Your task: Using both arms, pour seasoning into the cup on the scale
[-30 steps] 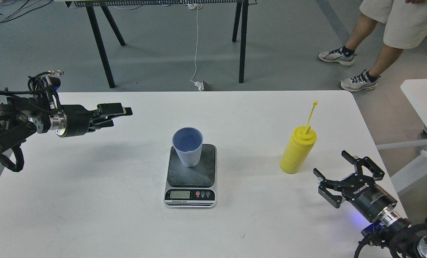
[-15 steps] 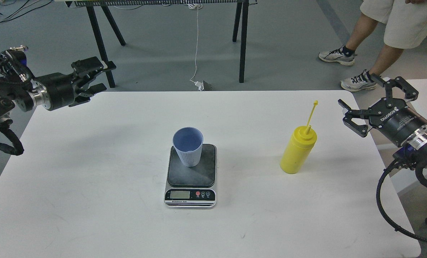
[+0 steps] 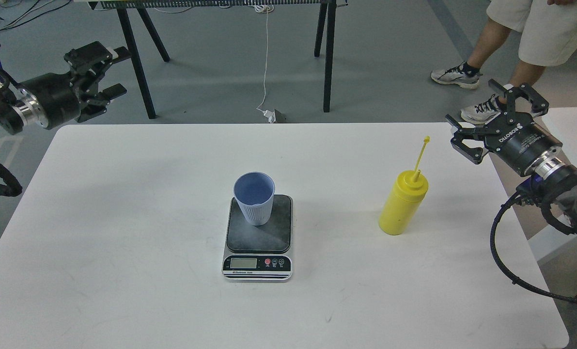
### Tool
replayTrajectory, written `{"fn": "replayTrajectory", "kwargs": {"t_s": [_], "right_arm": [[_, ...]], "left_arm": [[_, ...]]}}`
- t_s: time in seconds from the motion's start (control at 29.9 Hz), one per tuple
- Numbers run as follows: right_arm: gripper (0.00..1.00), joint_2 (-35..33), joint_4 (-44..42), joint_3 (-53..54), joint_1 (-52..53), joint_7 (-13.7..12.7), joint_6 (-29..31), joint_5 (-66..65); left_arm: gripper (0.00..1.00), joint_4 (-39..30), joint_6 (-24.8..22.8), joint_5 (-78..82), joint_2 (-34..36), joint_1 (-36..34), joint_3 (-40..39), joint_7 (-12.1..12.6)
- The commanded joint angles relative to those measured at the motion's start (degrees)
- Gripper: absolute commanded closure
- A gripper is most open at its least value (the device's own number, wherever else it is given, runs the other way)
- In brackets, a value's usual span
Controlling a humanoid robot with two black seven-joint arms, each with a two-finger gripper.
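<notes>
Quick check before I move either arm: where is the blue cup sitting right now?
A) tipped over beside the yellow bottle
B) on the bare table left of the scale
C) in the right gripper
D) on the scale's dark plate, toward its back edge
D: the cup stands upright on the dark plate of the scale, toward its back edge, and both the left gripper and right gripper are open and away from it.

Bare table [image 3: 123, 218] around cup [image 3: 254, 203], bottle [image 3: 403, 203]

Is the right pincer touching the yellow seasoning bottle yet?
Apart. The head view shows the right pincer open, up and right of the seasoning bottle, with bare table visible between them.
</notes>
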Motion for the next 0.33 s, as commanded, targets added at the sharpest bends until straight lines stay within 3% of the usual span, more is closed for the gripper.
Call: {"fn": "replayTrajectory", "kwargs": {"t_s": [0.0,0.3], "right_arm": [[0.01,0.50,-0.61,0.07,0.11,0.00,-0.01,-0.43],[0.01,1.38,-1.58,0.16,0.11,0.08,-0.01,-1.57]], "left_arm": [[0.01,0.00,0.00,-0.22,-0.38,0.20,0.09,0.00],[0.01,0.00,0.00,-0.22,-0.74,0.20,0.09,0.00]]}}
